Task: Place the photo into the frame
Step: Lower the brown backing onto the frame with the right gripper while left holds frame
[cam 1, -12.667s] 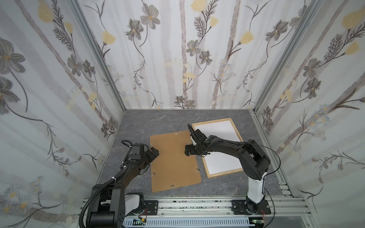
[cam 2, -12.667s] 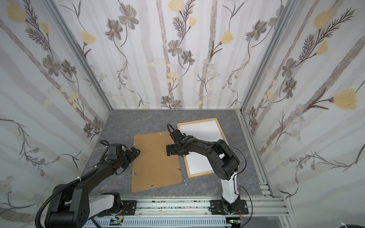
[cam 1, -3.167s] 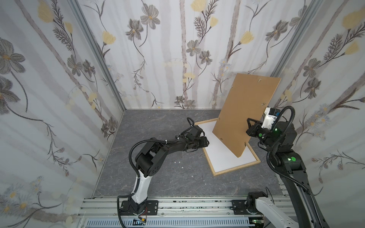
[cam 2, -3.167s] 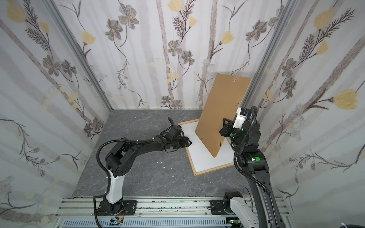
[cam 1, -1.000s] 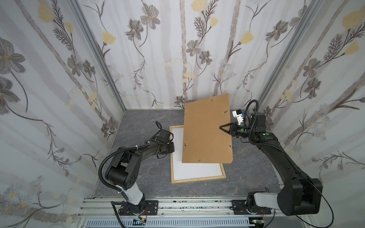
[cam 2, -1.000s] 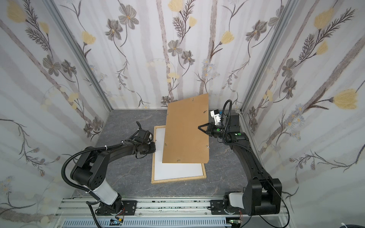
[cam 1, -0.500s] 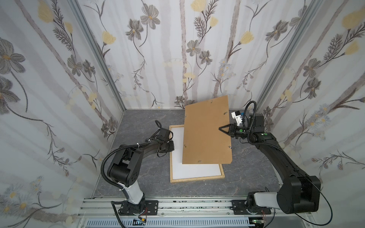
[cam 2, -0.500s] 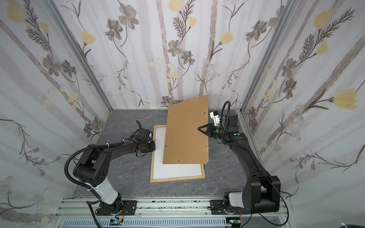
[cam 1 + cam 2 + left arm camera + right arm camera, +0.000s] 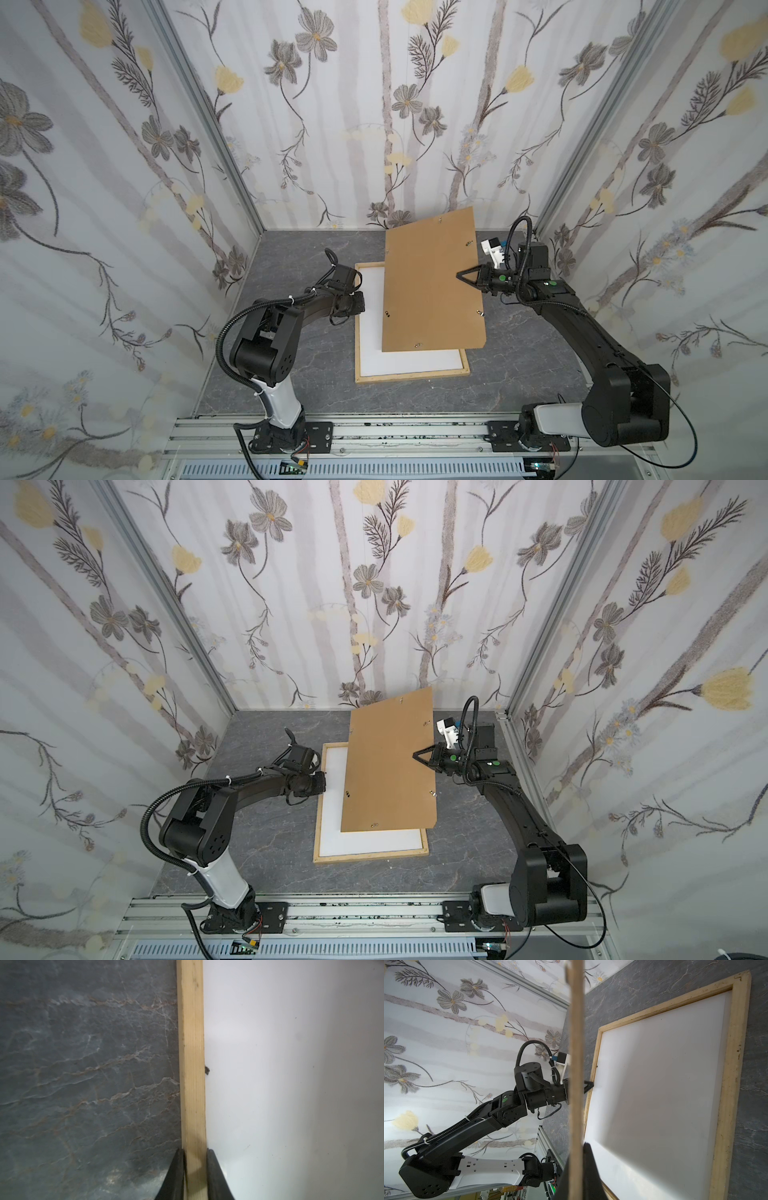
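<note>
Gripping the left strip of the frame (image 9: 411,376) (image 9: 370,856), the left gripper (image 9: 360,303) (image 9: 322,785) is closed on the wood. In the left wrist view (image 9: 195,1152) one black finger (image 9: 176,1167) bears on the outer side of the strip (image 9: 192,1064) and the other on the inner side.

1. Frame: lies flat on the grey stone-pattern tabletop (image 9: 316,374) (image 9: 270,845), near its middle, long sides running near to far. All four light wood strips are visible in the right wrist view (image 9: 733,1064).

2. Photo: the photo (image 9: 370,316) (image 9: 332,812) lies inside the frame, plain white side up. It fills the opening from strip to strip (image 9: 654,1095). In the left wrist view its white surface (image 9: 291,1084) meets the inner edge of the gripped strip.

3. Right gripper: the right gripper (image 9: 461,276) (image 9: 415,756) is closed on the right edge of the brown backing panel (image 9: 432,282) (image 9: 388,762). In the right wrist view the panel appears edge-on (image 9: 576,1043) between the fingers (image 9: 576,1151).

4. Backing panel: held raised over the frame and tilted, brown face up. In both top views it hides the far and right parts of the frame and photo; its far edge reaches past the frame's far strip toward the back wall. The left and near margins of the photo remain exposed. Small metal fittings (image 9: 417,344) sit along the panel's borders. Whether the panel's near edge touches the photo cannot be determined.
</note>
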